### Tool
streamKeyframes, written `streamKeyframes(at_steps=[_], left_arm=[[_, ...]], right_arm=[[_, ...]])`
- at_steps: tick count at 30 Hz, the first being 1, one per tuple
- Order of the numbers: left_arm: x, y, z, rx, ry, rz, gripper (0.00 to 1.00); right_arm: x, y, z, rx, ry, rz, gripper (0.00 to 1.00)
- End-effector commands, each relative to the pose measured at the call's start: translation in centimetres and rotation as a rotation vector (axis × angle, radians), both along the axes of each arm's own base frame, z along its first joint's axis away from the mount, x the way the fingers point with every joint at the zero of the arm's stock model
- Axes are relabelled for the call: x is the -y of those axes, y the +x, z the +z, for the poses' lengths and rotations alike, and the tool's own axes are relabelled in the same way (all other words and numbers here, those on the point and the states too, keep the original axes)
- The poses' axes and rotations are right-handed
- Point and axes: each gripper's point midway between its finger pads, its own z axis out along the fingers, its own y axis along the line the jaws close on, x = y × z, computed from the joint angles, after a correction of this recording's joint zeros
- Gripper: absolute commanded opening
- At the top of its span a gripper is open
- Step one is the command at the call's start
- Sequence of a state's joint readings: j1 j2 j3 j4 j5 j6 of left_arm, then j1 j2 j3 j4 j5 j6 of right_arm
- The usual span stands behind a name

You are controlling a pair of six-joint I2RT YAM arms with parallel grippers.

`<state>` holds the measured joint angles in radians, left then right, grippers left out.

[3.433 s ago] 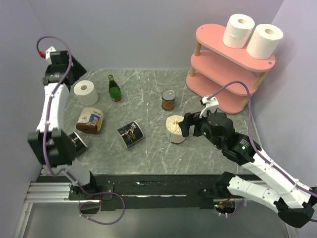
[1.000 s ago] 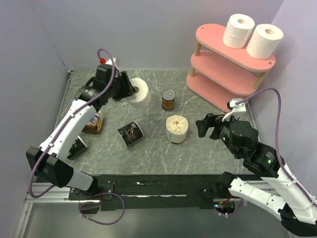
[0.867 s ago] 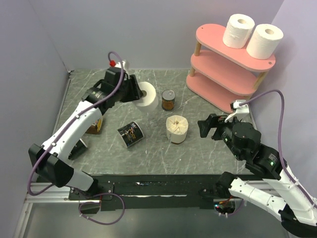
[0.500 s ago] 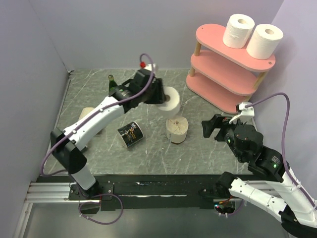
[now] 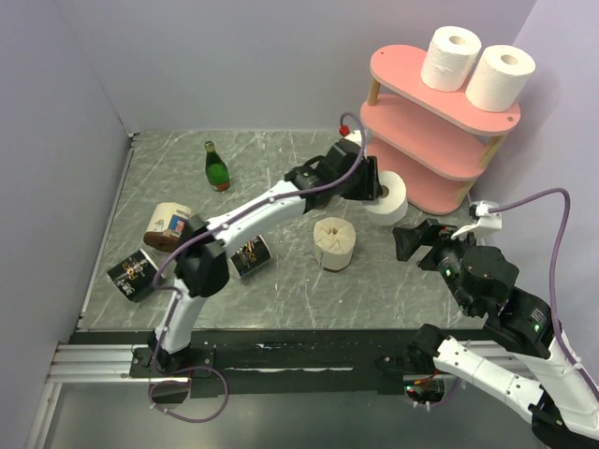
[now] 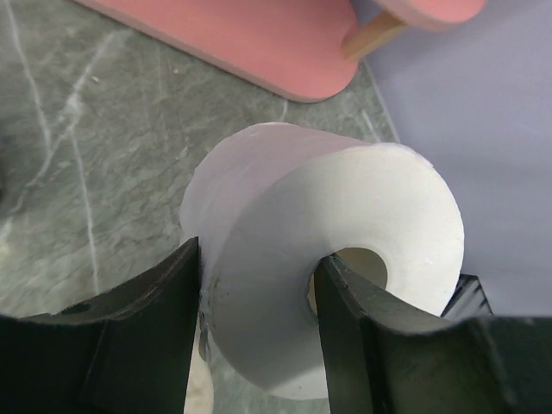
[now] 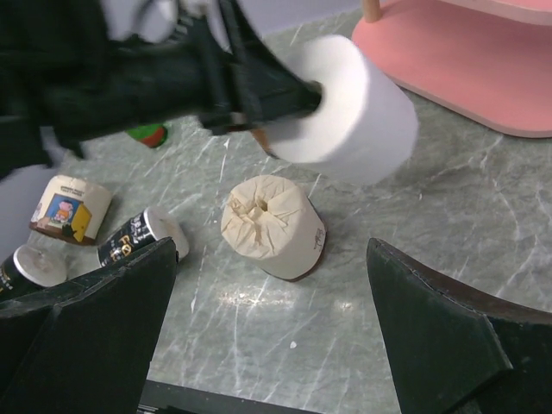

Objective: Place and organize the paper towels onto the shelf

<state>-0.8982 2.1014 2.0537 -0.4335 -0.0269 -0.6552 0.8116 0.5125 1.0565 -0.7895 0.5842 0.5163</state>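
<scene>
The left claw [image 5: 367, 183] is clamped on the third paper towel roll [image 5: 387, 198], one finger run into the hollow core and the other pressed on the outer wall, as the left wrist view shows. The roll hangs clear of the bench [image 5: 281, 281], just off the left end of the shelf [image 5: 412, 122] at the level of its lower boards. From the roll the shelf lies at about 1 o'clock in the top view, and its oval boards run roughly from 10 to 4 o'clock. The roll is held tilted. Its core axis runs out from the claw toward about 4 o'clock, and the open end faces back toward the wrist. The two rolls already on the top board [image 5: 450, 58] [image 5: 500, 78] stand upright with their cores up, so the held one probably needs tipping upright before it is set down. The right claw [image 5: 412, 241] sits near, at 5 o'clock of the roll, with its jaws wide apart and holding nothing.
</scene>
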Motion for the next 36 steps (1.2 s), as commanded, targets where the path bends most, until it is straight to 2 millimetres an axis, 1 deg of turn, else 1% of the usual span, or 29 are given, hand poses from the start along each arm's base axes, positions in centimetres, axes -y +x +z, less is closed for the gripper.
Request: streamKeyframes(at_steps=[1,3,4,5,7,8,11,13,16,17,19,20,21,22,24,25,26,27,28,29,30,31,32,33,34,35,36], left_arm=[[3.3,1.5,2.4,0.037,-0.139,-0.020,0.53],[3.9,2.1,1.0,0.036,-0.130,-0.017,0.54],[4.1,2.3,0.5,0.037,-0.125,-0.013,0.55],[4.2,2.5,-0.5,0.030,-0.114,-0.012,0.57],[4.5,2.7,-1.4,0.027,-0.104,-0.014,0.59],[4.6,2.9,-2.3,0.024,-0.091,-0.015,0.61],[4.7,3.5,-3.3,0.023,-0.078,-0.012,0.64],[4.6,3.8,-3.5,0.023,-0.076,-0.009,0.68],[4.2,4.1,-2.9,0.035,-0.082,-0.006,0.72],[3.9,4.2,-2.1,0.047,-0.090,-0.003,0.75],[3.6,4.1,-0.8,0.063,-0.098,-0.012,0.78],[3.0,4.1,0.9,0.081,-0.111,-0.011,0.81],[2.6,4.1,1.9,0.094,-0.117,-0.009,0.83],[1.7,3.9,4.2,0.124,-0.133,-0.003,0.84],[-0.2,4.1,6.4,0.150,-0.141,0.017,0.88],[-1.7,3.5,8.6,0.175,-0.151,0.022,0.90],[-3.5,4.2,9.5,0.195,-0.142,0.071,0.96],[-4.7,4.2,10.4,0.214,-0.139,0.095,0.99],[-6.9,3.4,11.9,0.249,-0.124,0.121,0.97],[-8.8,3.8,12.6,0.280,-0.103,0.181,0.96],[-10.0,3.4,13.4,0.311,-0.093,0.206,0.96],[-12.1,2.3,14.0,0.341,-0.071,0.224,0.96],[-13.4,1.9,14.3,0.358,-0.058,0.247,0.96],[-14.8,1.6,14.5,0.373,-0.036,0.285,0.96],[-16.4,0.4,14.4,0.380,-0.014,0.293,0.96],[-17.6,0.0,14.1,0.380,0.005,0.317,0.96],[-18.6,-0.7,13.8,0.379,0.021,0.329,0.96]], right_arm=[[0.0,0.2,0.5,0.009,0.017,-0.016,0.97],[0.0,0.2,0.5,0.012,0.016,-0.014,0.97],[-0.2,0.3,0.3,0.013,0.014,-0.007,0.97],[-0.3,0.4,0.4,0.014,0.015,-0.005,0.97],[-0.5,0.5,0.0,0.005,0.001,-0.003,0.97],[-0.5,0.6,0.1,0.005,0.002,-0.005,0.97],[-0.6,0.8,-0.1,-0.003,-0.010,-0.007,0.97],[-0.6,0.8,0.1,0.000,-0.014,-0.007,0.97],[-0.7,0.9,0.1,0.000,-0.012,-0.008,0.97],[-0.8,0.8,0.1,0.001,-0.013,0.002,0.97],[-1.4,0.8,0.3,0.015,-0.017,0.035,0.97],[-1.9,0.7,0.3,0.020,-0.009,0.065,0.97],[-2.1,0.7,0.4,0.032,-0.001,0.075,0.97],[-2.3,0.7,0.6,0.042,-0.005,0.090,0.97],[-3.0,0.7,0.7,0.058,-0.028,0.133,0.97],[-3.4,0.9,0.8,0.059,-0.039,0.145,0.97],[-3.7,1.0,0.7,0.060,-0.052,0.158,0.97],[-4.1,1.1,0.8,0.064,-0.064,0.178,0.97],[-4.4,1.4,0.6,0.062,-0.082,0.186,0.97],[-4.6,1.6,0.5,0.059,-0.093,0.184,0.97],[-4.7,1.9,0.3,0.058,-0.103,0.180,0.97],[-5.0,2.4,-0.1,0.050,-0.128,0.179,0.97],[-5.3,2.8,0.2,0.064,-0.126,0.175,0.97],[-5.4,3.1,0.1,0.063,-0.136,0.172,0.97],[-5.8,3.7,-0.5,0.045,-0.174,0.168,0.97],[-5.8,3.9,-0.8,0.028,-0.196,0.163,0.97],[-5.7,4.3,-0.5,0.022,-0.208,0.148,0.97]])
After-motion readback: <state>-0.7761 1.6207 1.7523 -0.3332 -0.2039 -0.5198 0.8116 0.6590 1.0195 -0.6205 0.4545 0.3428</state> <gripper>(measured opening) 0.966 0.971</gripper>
